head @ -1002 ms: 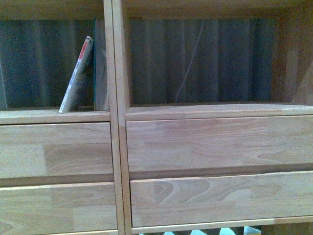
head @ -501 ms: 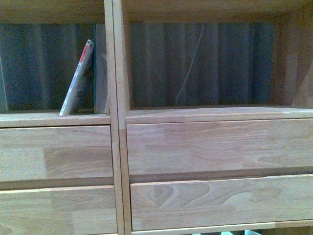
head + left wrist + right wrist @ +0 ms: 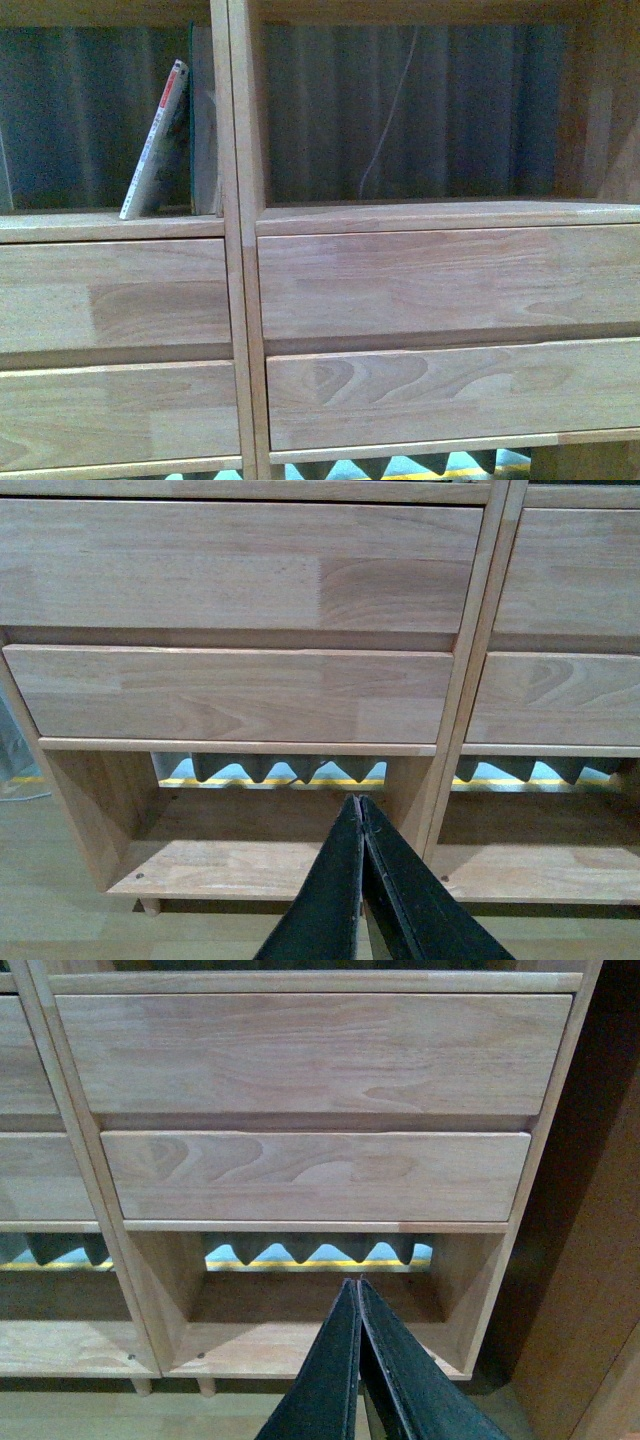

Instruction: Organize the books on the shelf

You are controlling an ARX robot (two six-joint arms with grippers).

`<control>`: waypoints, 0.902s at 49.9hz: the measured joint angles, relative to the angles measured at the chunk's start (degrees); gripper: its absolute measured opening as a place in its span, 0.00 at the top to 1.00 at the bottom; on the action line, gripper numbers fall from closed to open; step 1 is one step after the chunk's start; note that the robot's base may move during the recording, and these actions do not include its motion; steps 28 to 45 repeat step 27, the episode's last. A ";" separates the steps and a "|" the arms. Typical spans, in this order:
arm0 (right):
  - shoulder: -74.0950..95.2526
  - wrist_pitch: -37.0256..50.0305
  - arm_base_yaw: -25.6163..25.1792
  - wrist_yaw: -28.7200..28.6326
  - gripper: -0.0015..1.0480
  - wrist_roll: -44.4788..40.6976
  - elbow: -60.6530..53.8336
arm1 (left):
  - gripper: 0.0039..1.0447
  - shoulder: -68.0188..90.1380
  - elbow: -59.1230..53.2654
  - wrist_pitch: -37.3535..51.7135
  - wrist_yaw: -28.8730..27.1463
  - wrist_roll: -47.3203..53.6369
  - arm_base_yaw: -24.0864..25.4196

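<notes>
The view has been shifted slightly; the white-spined book (image 3: 155,140) is left leaning in the shelf (image 3: 240,230), both jaws clenched, nothing held

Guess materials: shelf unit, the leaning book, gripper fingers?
Shelf: apparently solid wood, finger-jointed staves with visible grain, matte pale finish. Leaning book: paper, glossy-looking printed white spine. Left gripper and right gripper fingers: black, matte, probably plastic or rubber; unclear.
</notes>
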 joint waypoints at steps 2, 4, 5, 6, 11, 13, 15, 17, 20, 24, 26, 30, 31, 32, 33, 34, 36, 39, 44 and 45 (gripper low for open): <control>0.00 0.00 0.00 0.00 0.97 0.00 0.00 | 0.98 0.00 0.00 0.00 0.00 0.00 0.00; 0.00 0.00 0.00 0.00 0.97 0.00 0.00 | 0.98 0.00 0.00 0.00 0.00 0.00 0.00; 0.00 0.00 0.00 0.00 0.97 0.00 0.00 | 0.98 0.00 0.00 0.00 -0.02 0.00 0.00; 0.00 0.00 0.00 -0.02 0.97 0.00 0.00 | 0.98 0.00 0.00 0.00 0.00 0.00 0.00; 0.00 0.00 0.00 0.00 0.83 -0.02 0.00 | 0.83 0.00 0.00 0.00 0.00 0.00 0.00; 0.00 0.00 0.00 0.00 0.77 -0.02 0.00 | 0.76 0.00 0.00 0.00 0.00 0.00 0.00; 0.00 0.00 0.00 0.00 0.70 -0.02 0.00 | 0.69 0.00 0.00 0.00 0.00 0.00 0.00; 0.00 0.00 0.00 0.00 0.63 -0.02 0.00 | 0.62 0.00 0.00 0.00 0.00 0.00 0.00; 0.00 0.00 0.00 0.00 0.52 -0.02 0.00 | 0.50 0.00 0.00 0.00 0.00 0.00 0.00; 0.00 0.00 0.00 0.00 0.39 -0.02 0.00 | 0.36 0.00 0.00 0.00 0.00 0.00 0.00; 0.00 0.00 0.00 0.00 0.34 -0.02 0.00 | 0.31 0.00 0.00 0.00 0.00 0.00 0.00; 0.00 0.00 0.00 0.00 0.31 -0.02 0.00 | 0.28 0.00 0.00 0.00 0.00 0.00 0.00; 0.00 0.00 0.00 0.00 0.31 -0.02 0.00 | 0.28 0.00 0.00 0.00 0.00 0.00 0.00; 0.00 0.00 0.00 0.00 0.31 -0.02 0.00 | 0.28 0.00 0.00 0.00 0.00 0.00 0.00; 0.00 0.00 0.00 0.00 0.31 -0.02 0.00 | 0.28 0.00 0.00 0.00 0.00 0.00 0.00; 0.00 0.00 0.00 0.00 0.31 -0.02 0.00 | 0.28 0.00 0.00 0.00 0.00 0.00 0.00; 0.00 0.00 0.00 0.00 0.31 -0.02 0.00 | 0.28 0.00 0.00 0.00 0.00 0.00 0.00; 0.00 0.00 0.00 0.00 0.31 -0.02 0.00 | 0.28 0.00 0.00 0.00 0.00 0.00 0.00; 0.00 0.00 0.00 0.00 0.31 -0.02 0.00 | 0.28 0.00 0.00 0.00 0.00 0.00 0.00; 0.00 0.00 0.00 0.00 0.31 -0.02 0.00 | 0.28 0.00 0.00 0.00 0.00 0.00 0.00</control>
